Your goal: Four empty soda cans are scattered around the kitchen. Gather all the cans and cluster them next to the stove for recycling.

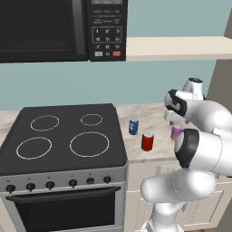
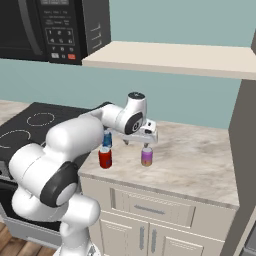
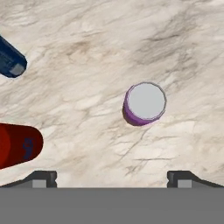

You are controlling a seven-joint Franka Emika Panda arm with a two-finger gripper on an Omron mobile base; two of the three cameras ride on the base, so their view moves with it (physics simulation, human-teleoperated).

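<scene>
A marbled table [image 2: 200,150] runs right of the stove [image 1: 63,136], under a shelf [image 2: 175,57]. Three cans stand upright on it: blue [image 1: 133,126] nearest the stove, red [image 1: 147,141], then purple [image 2: 146,157]. The claw [image 2: 141,144] hangs just above the purple can, jaws wide apart, holding nothing.

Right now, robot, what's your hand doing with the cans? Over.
Gripper open, empty, above purple can. Three cans upright on counter right of stove: blue can, red can, purple. Nothing in the way.
</scene>
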